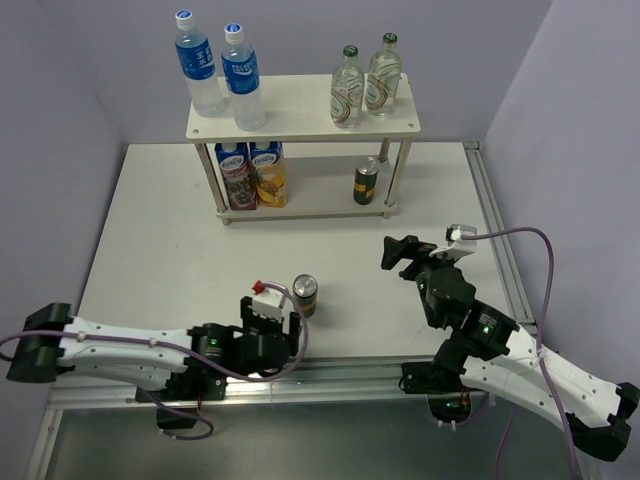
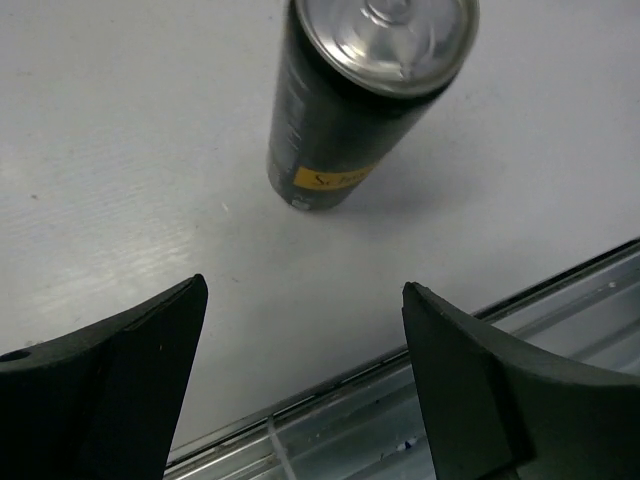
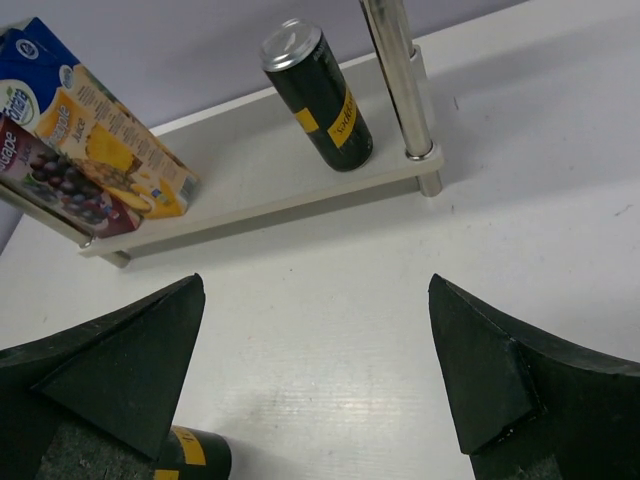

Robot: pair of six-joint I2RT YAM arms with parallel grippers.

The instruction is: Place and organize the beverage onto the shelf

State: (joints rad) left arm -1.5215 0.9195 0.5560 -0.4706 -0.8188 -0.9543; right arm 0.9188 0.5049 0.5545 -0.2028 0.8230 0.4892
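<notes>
The shelf (image 1: 300, 122) stands at the back of the table. On its top board are two blue-capped water bottles (image 1: 220, 75) at the left and two green-capped glass bottles (image 1: 365, 82) at the right. A dark can (image 1: 366, 181) stands on the lower board, also seen as the shelf can (image 3: 320, 100) in the right wrist view. A second dark can (image 1: 305, 295) stands upright on the table near the front edge. My left gripper (image 1: 275, 318) is open just left of it, and this can (image 2: 350, 110) lies ahead of the jaws (image 2: 305, 285), untouched. My right gripper (image 1: 398, 255) is open and empty (image 3: 315, 280).
Two juice cartons (image 1: 250, 175) stand on the lower board's left side, seen as cartons (image 3: 90, 130) in the right wrist view. A silver shelf leg (image 3: 400, 80) rises beside the shelf can. The table's metal front rail (image 2: 450, 340) runs under my left fingers.
</notes>
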